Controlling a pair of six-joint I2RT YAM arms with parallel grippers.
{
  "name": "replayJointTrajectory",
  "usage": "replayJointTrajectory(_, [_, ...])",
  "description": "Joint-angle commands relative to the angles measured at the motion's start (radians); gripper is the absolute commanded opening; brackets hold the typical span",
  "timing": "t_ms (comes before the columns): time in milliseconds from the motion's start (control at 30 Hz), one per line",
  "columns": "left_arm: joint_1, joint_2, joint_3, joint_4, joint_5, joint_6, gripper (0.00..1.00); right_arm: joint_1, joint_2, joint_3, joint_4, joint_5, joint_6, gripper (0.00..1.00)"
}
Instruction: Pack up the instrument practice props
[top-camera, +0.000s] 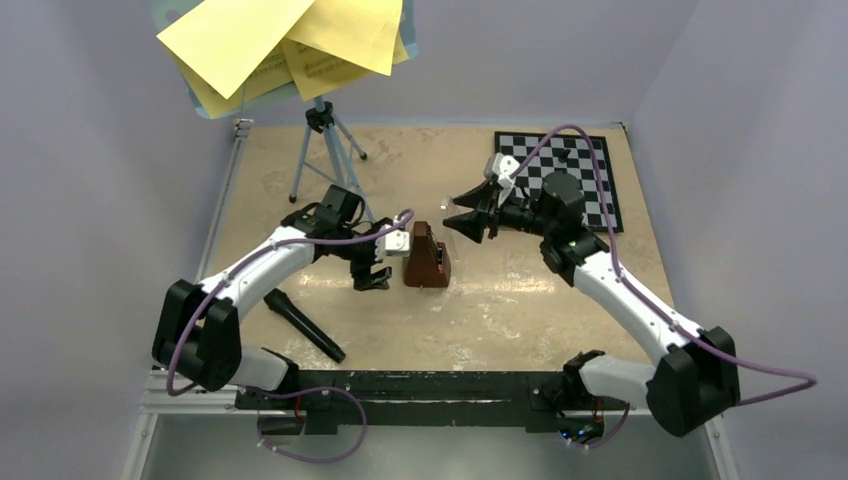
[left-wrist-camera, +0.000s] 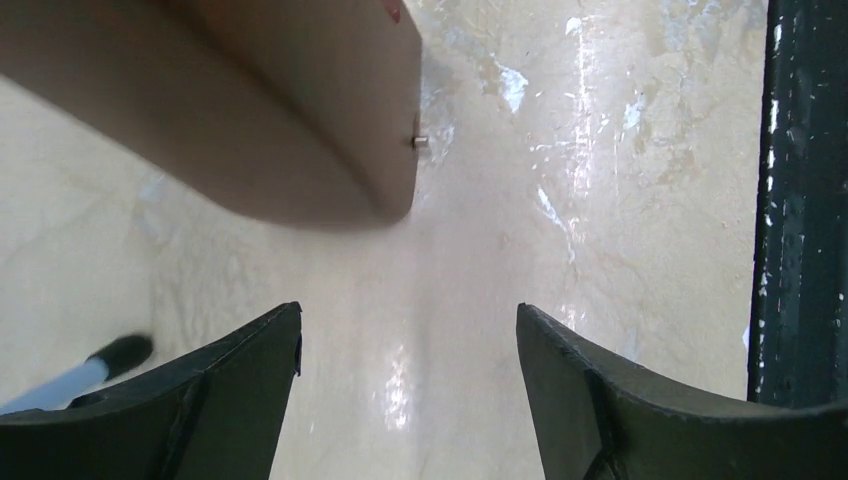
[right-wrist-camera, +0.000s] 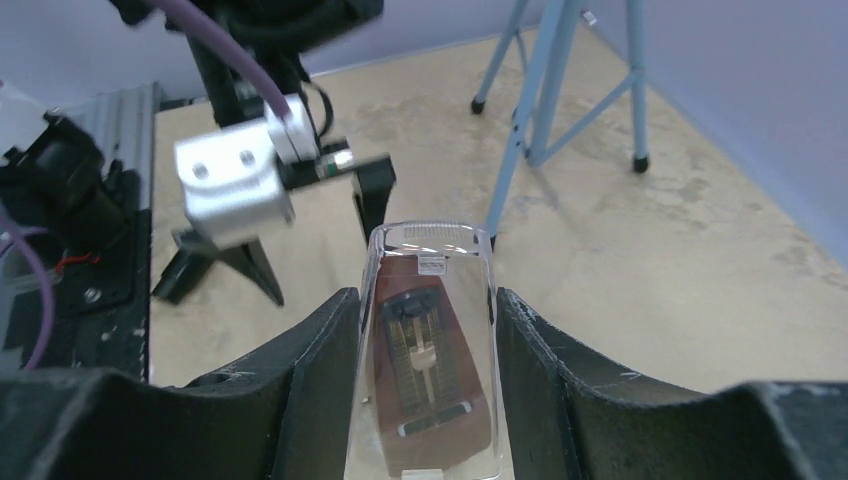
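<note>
Right gripper (right-wrist-camera: 425, 305) clamped on clear cover (right-wrist-camera: 430, 240), raised near the metronome (top-camera: 428, 258) mid-table. Left gripper (top-camera: 372, 274) jaws apart, empty, just left of it. Far-left corner: music stand (top-camera: 325, 150) upright, yellow pages (top-camera: 270, 40) on top. Nothing looks packed yet.

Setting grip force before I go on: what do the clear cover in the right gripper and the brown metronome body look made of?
The clear cover looks like rigid transparent plastic with a glossy finish: the pendulum face shows straight through it and its rim catches highlights. The metronome has a smooth, brown, slightly shiny body. It could be wood or wood-toned plastic; no grain shows clearly enough to tell.
</note>
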Motion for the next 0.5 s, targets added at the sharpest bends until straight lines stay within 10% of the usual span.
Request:
replayJointTrajectory(0, [0.027,-0.128,-0.014,-0.083,-0.021,0.005,0.84,-0.087,0.122,0.062,0.103,-0.348,0.021,0.0])
replayJointTrajectory(467, [0.028,-0.089,0.13,-0.152,-0.156,-0.109,0.84,-0.088,0.318,-0.048,0.718,-0.37,0.126,0.0])
